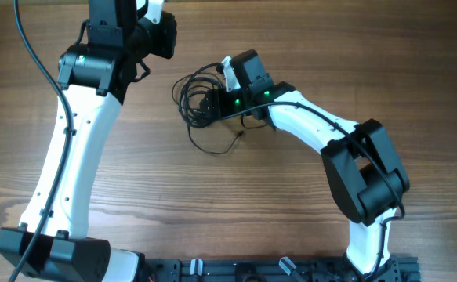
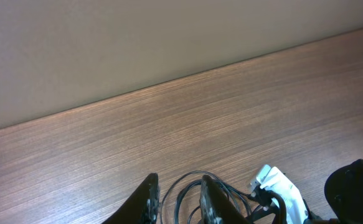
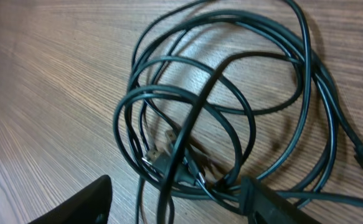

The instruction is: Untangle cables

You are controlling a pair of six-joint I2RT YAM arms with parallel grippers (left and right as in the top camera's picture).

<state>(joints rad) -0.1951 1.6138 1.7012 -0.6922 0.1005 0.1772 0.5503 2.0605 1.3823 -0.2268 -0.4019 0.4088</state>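
Wood-grain brown, the surface [image 1: 212, 204] fills the overhead view. The white-and-black left arm [image 1: 71, 149] climbs from 7 o'clock to 11 o'clock. The right arm [image 1: 314, 125] bends in from 5 o'clock and reaches toward the middle of the far half.

The left tool [image 2: 179, 183] hangs at 11 o'clock, well apart from the tangle. Its two dark fingers stand a narrow gap apart with nothing between them, and the tangle shows beyond the fingers. The right tool [image 3: 175, 183] sits low at the tangle's 3 o'clock edge. Its fingers are spread wide, one on each side of several strands, and are not pressed together on any of them. Whether a finger touches a strand cannot be told.

The cables [image 1: 199, 98] lie on the surface just to the 11 o'clock side of the view's centre, as a loose coil of thin black overlapping loops. One strand trails out toward 5 o'clock and ends in a tiny plug [image 1: 240, 133]. Inside the coil, the right wrist view shows small plug ends lying among crossed strands.
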